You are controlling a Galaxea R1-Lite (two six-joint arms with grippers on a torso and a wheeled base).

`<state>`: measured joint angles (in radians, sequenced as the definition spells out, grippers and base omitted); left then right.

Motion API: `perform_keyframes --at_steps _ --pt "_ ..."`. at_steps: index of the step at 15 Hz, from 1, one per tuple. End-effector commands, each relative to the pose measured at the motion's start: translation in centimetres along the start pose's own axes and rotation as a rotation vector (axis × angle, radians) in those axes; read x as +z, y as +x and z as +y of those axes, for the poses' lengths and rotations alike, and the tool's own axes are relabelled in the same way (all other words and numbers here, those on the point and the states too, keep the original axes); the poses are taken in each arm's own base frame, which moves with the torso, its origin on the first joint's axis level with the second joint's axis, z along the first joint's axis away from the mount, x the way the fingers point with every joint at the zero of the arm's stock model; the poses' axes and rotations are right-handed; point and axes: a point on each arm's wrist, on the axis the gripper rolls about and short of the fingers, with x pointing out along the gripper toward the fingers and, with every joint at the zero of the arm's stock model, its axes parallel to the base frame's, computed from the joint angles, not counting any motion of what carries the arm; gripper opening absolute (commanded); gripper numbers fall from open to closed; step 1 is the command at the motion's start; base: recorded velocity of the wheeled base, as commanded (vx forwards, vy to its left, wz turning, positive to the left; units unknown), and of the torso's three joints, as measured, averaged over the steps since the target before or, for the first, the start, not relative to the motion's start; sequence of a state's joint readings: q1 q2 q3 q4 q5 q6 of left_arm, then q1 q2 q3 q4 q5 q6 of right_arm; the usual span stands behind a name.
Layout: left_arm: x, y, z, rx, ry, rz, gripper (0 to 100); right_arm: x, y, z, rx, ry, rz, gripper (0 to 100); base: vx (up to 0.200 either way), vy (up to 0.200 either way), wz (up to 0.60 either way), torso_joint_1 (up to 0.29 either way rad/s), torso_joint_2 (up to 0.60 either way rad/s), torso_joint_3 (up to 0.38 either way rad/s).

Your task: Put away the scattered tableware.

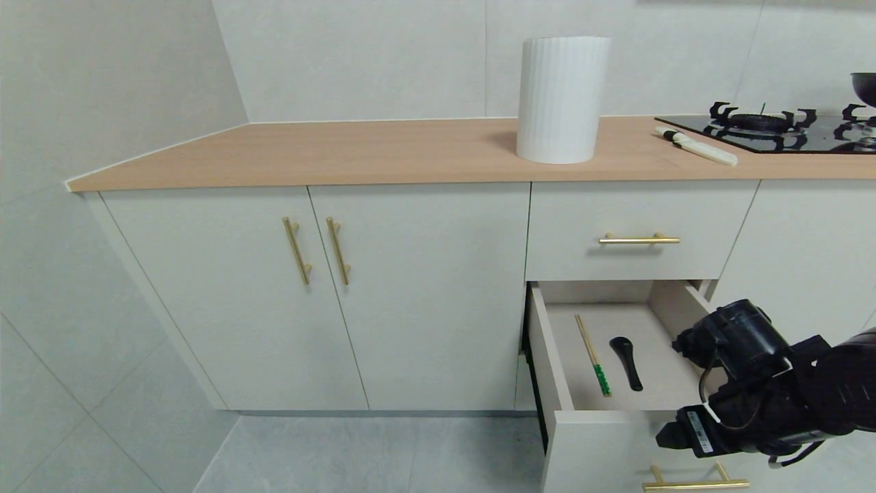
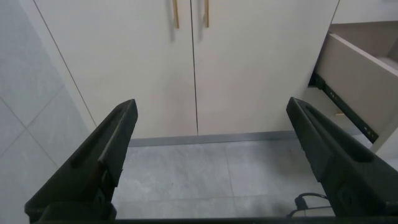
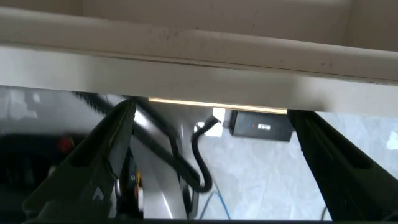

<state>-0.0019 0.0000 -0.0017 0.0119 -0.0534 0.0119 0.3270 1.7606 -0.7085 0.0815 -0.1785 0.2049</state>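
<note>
- As seen from the head, finds green-tipped wooden chopsticks and black spoon lying in the open pale drawer; judges cream knife on the wooden bench yet to stow.
- From the left wrist: left gripper spread apart, empty, facing cupboard doors.
- From the right wrist: right gripper spread apart, empty, close to the drawer front.

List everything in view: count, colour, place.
countertop: 1, wood-tone, along the wall
container: 1, white ribbed, on countertop
gas stove: 1, black, countertop's right end
dark vessel: 1, on gas stove, cut off at the edge
knife: 1, cream, on countertop by gas stove
cabinet doors: 2, off-white, under countertop
upper drawer: 1, off-white, shut
lower drawer: 1, off-white, pulled open
chopsticks: 1 pair, wood with green ends, in lower drawer
spoon: 1, black, in lower drawer beside chopsticks
left gripper: 1, black, open, facing cabinet doors
right gripper: 1, black, open, at lower drawer's front
</note>
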Motion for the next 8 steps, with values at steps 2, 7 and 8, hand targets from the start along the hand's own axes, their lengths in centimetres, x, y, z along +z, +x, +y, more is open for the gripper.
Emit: perform_keyframes --at_steps 2,7,8 --pt "0.0 0.0 0.0 0.000 0.000 0.001 100 1.2 0.9 -0.1 -0.009 0.022 0.000 100 0.000 0.000 0.00 0.000 0.00 0.000" --pt "0.0 0.0 0.0 0.000 0.000 0.001 100 3.6 2.2 -0.4 -0.020 0.052 -0.025 100 0.000 0.000 0.00 0.000 0.00 0.000" --pt "0.0 0.0 0.0 0.000 0.000 0.001 100 4.3 2.3 -0.2 -0.016 0.054 -0.042 100 0.000 0.000 0.00 0.000 0.00 0.000"
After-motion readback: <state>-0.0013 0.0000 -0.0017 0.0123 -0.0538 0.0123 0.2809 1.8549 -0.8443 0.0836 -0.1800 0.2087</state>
